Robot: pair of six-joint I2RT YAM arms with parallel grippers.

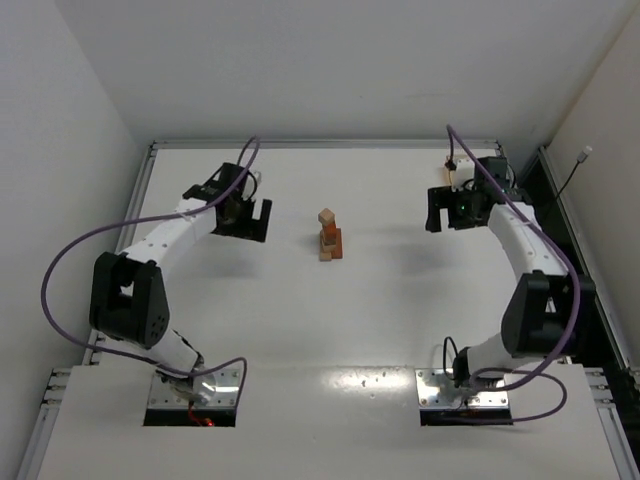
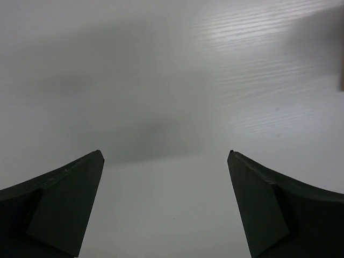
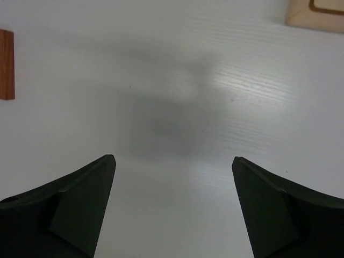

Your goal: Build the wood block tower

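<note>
Item one, left arm: we note it bolted at the near left, elbow bent outward, forearm reaching up and inward. The left gripper hangs over bare table left of centre. In its wrist view the left gripper has both dark fingers spread wide, with nothing between them.

Item two, right arm: we note it bolted at the near right, elbow out to the right, forearm running toward the far right corner. The right gripper points down and inward. In its wrist view the right gripper also stands wide apart and holds nothing.

Item three, tower: a short stack of tan and reddish-brown blocks, upright near the table's middle, between the two grippers and well apart from both.

Item four, stray sightings: a reddish-brown block cut off by the left edge of the right wrist view; a tan piece at its top right corner, which we cannot identify.

Item five, setting: a white table with faint grain, a metal rail along its far edge, plain white walls on three sides, and a purple cable looping off each arm.
</note>
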